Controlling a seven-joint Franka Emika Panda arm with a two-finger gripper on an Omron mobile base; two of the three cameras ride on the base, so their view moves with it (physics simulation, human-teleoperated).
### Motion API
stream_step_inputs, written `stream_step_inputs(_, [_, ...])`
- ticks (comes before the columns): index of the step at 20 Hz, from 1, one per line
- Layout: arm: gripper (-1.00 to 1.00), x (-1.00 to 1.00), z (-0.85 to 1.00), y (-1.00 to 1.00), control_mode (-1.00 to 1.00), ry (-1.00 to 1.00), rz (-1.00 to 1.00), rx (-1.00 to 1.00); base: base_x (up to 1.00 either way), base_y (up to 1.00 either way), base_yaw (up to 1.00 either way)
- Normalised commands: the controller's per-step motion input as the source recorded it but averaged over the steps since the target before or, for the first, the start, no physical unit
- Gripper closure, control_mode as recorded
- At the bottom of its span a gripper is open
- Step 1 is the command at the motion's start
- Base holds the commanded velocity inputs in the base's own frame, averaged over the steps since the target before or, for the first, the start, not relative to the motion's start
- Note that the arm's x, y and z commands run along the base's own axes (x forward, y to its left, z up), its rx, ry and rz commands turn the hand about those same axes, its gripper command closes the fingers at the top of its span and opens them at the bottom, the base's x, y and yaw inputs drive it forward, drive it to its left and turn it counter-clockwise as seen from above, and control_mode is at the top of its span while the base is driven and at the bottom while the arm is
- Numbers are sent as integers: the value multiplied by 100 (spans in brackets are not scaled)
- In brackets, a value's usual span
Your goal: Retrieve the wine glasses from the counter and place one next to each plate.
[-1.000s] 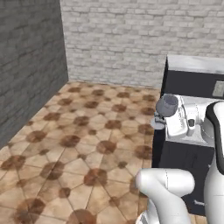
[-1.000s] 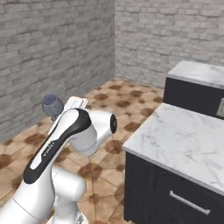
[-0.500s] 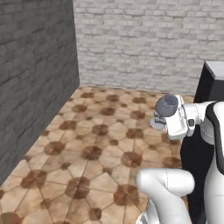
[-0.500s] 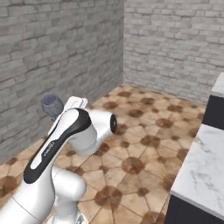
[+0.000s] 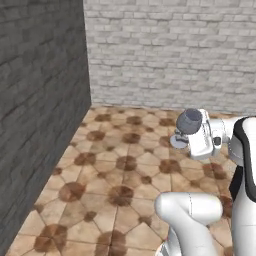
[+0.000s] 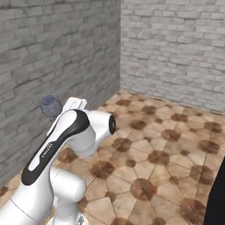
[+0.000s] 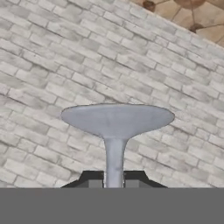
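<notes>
Gripper [image 7: 114, 180] clamped on the stem of a wine glass [image 7: 116, 120], fingertips hugging it from both sides in the hand view, round foot spread out ahead of them. Glass [image 5: 189, 120] carried sideways at the end of the raised arm, bowl out to one side and foot to the other, well above the tiled floor [image 5: 125, 170]. Bowl [image 6: 51, 105] seen from the right base camera against the brick wall [image 6: 57, 57]; apparently empty, though too small to be sure. Judged mid-transport: glass picked up, not yet set down. No plate or counter to aim at, just brick walls and floor. Next move: bring a plate into sight, turn the glass upright, lower it foot-first just beside the plate, then release. Risk: a thin stem slipping or swinging in the grip during the turn.
</notes>
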Motion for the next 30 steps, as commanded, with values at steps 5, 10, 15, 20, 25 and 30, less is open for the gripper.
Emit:
stream_step_inputs(5, [100,0,0,0,100,0,0,0,100,20,-22])
stream_step_inputs(10, [100,0,0,0,100,0,0,0,100,5,-24])
stream_step_inputs(15, [100,0,0,0,100,0,0,0,100,0,-24])
stream_step_inputs(20, [100,0,0,0,100,0,0,0,100,0,-25])
stream_step_inputs(25, [100,0,0,0,100,0,0,0,100,-9,-27])
stream_step_inputs(30, [100,0,0,0,100,0,0,0,100,-6,-41])
